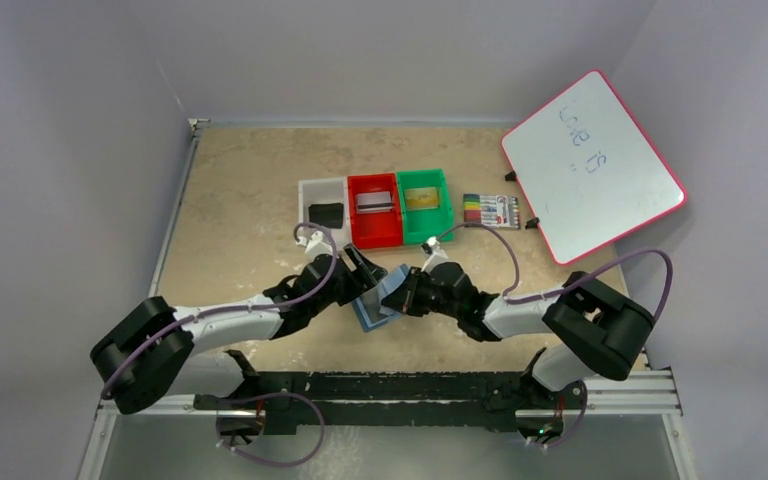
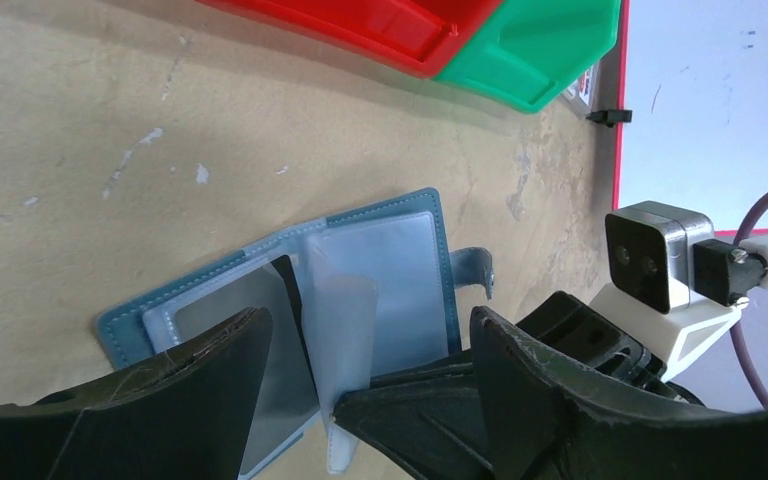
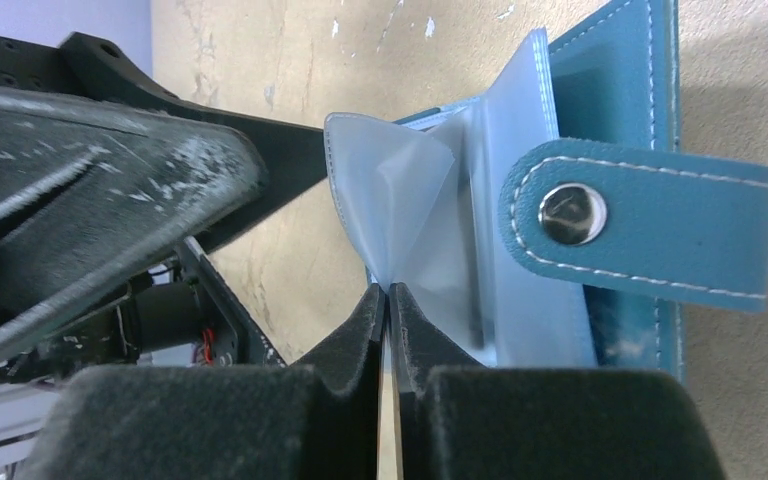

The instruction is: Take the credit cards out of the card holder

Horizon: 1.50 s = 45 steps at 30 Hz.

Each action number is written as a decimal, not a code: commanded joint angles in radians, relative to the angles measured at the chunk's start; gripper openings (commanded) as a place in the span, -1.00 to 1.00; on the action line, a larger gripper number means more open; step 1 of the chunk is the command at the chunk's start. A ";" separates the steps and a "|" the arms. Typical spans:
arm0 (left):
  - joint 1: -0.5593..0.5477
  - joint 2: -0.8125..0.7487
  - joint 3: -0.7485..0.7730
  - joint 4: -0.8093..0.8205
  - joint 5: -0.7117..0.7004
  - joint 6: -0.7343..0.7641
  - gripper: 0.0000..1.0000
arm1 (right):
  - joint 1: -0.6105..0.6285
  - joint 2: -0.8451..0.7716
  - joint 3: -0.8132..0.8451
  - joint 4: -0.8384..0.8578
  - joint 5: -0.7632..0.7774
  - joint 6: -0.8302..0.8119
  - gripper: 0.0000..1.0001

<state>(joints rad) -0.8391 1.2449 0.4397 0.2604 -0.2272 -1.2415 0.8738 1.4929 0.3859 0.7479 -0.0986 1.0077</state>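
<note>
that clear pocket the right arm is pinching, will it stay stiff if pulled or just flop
Probably floppy: the clear pocket curls and creases where the right jaws pinch it. Likely light, so pulling may lift the whole wallet unless it's pinned. The smooth film may also slip.

The mottled beige table point(image 1: 240, 190) carries a red bin point(image 1: 353, 215); a white bin point(image 1: 305, 205) touches its left side, a green bin point(image 1: 447, 205) its right, a marker pack point(image 1: 491, 210) lies farther right, and the opened card holder point(image 1: 372, 316) lies nearer the arms
</note>
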 commanded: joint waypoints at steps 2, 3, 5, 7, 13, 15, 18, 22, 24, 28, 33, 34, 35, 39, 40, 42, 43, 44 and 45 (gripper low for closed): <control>-0.034 0.083 -0.005 0.190 0.023 -0.064 0.43 | -0.014 -0.032 -0.038 0.109 0.002 0.042 -0.89; -0.042 0.105 -0.005 0.209 0.019 -0.075 0.42 | -0.015 -0.035 -0.044 0.115 0.002 0.044 -0.89; -0.056 0.128 -0.008 0.232 0.003 -0.098 0.40 | -0.018 -0.037 -0.051 0.121 0.002 0.046 -0.89; -0.065 0.143 -0.021 0.270 -0.020 -0.122 0.37 | -0.022 -0.038 -0.054 0.122 -0.001 0.046 -0.88; -0.068 0.212 -0.027 0.362 -0.036 -0.178 0.16 | -0.024 -0.059 -0.071 0.145 -0.006 0.035 -0.81; -0.069 0.238 -0.022 0.386 -0.034 -0.189 0.09 | -0.025 -0.081 -0.068 0.126 -0.008 0.012 -0.63; -0.071 0.264 -0.021 0.410 -0.044 -0.199 0.02 | -0.025 -0.133 -0.058 0.030 0.006 -0.020 -0.41; -0.073 0.282 0.008 0.409 -0.049 -0.187 0.00 | -0.024 -0.243 -0.060 -0.086 0.057 -0.055 -0.25; -0.075 0.295 0.030 0.397 -0.049 -0.176 0.00 | -0.024 -0.294 -0.064 -0.162 0.073 -0.058 -0.24; -0.085 0.313 0.078 0.359 -0.051 -0.150 0.00 | -0.024 -0.415 -0.058 -0.340 0.154 -0.053 -0.34; -0.119 0.344 0.139 0.304 -0.055 -0.124 0.00 | -0.024 -0.592 -0.074 -0.435 0.210 -0.043 -0.42; -0.129 0.351 0.154 0.288 -0.056 -0.118 0.01 | -0.024 -0.624 -0.073 -0.449 0.214 -0.048 -0.44; -0.139 0.362 0.168 0.275 -0.058 -0.114 0.01 | -0.024 -0.646 -0.073 -0.462 0.216 -0.053 -0.47; -0.155 0.425 0.190 0.289 -0.046 -0.131 0.01 | -0.024 -0.676 -0.078 -0.477 0.200 -0.072 -0.51; -0.157 0.438 0.185 0.303 -0.040 -0.140 -0.01 | -0.025 -0.671 -0.079 -0.476 0.195 -0.073 -0.53; -0.163 0.442 0.169 0.333 -0.048 -0.148 -0.02 | -0.024 -0.656 -0.080 -0.474 0.182 -0.072 -0.58; -0.165 0.434 0.166 0.333 -0.056 -0.147 -0.01 | -0.024 -0.647 -0.081 -0.468 0.180 -0.073 -0.59; -0.166 0.423 0.169 0.323 -0.063 -0.135 0.00 | -0.024 -0.639 -0.082 -0.456 0.180 -0.073 -0.60; -0.167 0.407 0.177 0.302 -0.070 -0.121 0.01 | -0.024 -0.630 -0.083 -0.444 0.179 -0.076 -0.62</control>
<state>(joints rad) -0.9977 1.6878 0.6048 0.5419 -0.2653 -1.3869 0.8551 0.8406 0.3111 0.2810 0.0795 0.9524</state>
